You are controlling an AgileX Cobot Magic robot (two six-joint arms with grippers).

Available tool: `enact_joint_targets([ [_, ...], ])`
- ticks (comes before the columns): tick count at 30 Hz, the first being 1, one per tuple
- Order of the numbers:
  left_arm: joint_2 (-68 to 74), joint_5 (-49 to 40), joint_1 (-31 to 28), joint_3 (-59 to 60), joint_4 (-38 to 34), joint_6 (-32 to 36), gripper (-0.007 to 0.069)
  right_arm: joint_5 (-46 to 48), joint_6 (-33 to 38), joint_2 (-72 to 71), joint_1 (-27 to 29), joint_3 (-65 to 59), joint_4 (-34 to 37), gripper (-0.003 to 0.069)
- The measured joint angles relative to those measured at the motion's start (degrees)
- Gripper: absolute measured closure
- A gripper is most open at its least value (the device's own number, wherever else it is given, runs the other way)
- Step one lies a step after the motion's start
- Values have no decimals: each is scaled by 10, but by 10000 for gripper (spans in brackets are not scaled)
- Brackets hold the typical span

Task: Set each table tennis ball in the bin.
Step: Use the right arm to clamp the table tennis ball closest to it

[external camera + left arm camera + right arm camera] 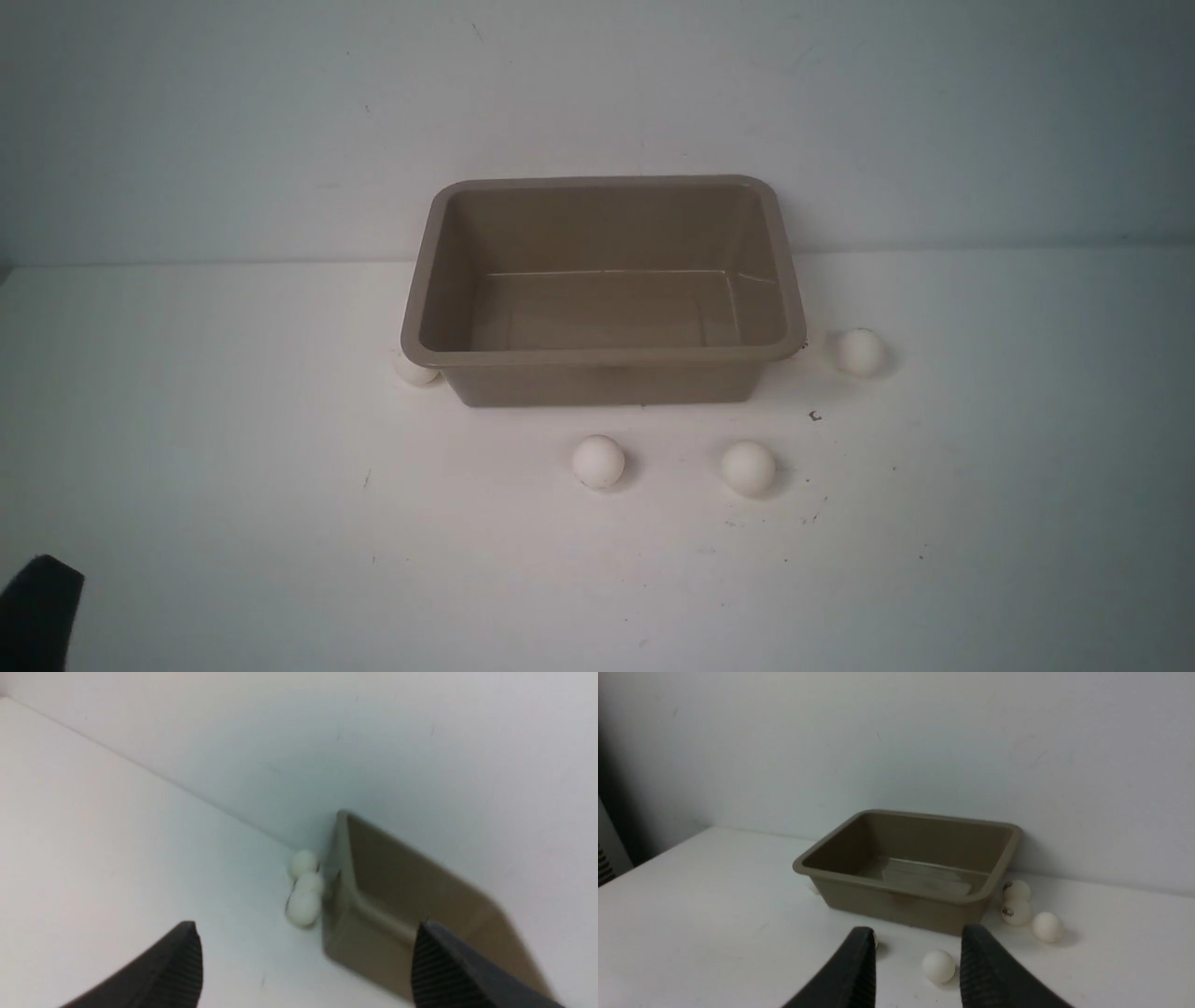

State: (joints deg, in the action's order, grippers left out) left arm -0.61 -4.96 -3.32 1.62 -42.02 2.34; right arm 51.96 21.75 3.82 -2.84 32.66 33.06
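Observation:
The taupe bin [607, 383] stands empty by the back wall. In the front view, two table tennis balls [598, 461] [748, 468] lie before it, one [860, 352] lies to its right, and one [416, 371] shows half under its left rim. The left wrist view shows three balls [302, 909] in a row against the bin's side [355, 938]. My left gripper [306, 933] is wide open and empty, well short of them. My right gripper [917, 931] stands open with a narrower gap, nothing between its fingers; a ball [939, 966] lies on the table beyond.
A white wall rises just behind the bin [896, 907]. Three balls [1016, 912] cluster at the bin's right corner in the right wrist view. A black part of my left arm [37, 611] shows at the lower left of the front view.

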Motion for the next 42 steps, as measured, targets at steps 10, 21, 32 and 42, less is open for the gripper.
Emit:
enact_joint_targets([
  [10,0,2,0,0,-74,17,83,-7,82,97,0,0,7,416],
  [21,0,-89,0,-31,-84,127,83,20,138,159,0,0,-1,414],
  [32,89,-254,0,-184,-68,300,82,62,184,247,0,51,3,253],
  [42,281,-316,0,-286,-3,391,80,92,242,390,0,131,6,228],
])
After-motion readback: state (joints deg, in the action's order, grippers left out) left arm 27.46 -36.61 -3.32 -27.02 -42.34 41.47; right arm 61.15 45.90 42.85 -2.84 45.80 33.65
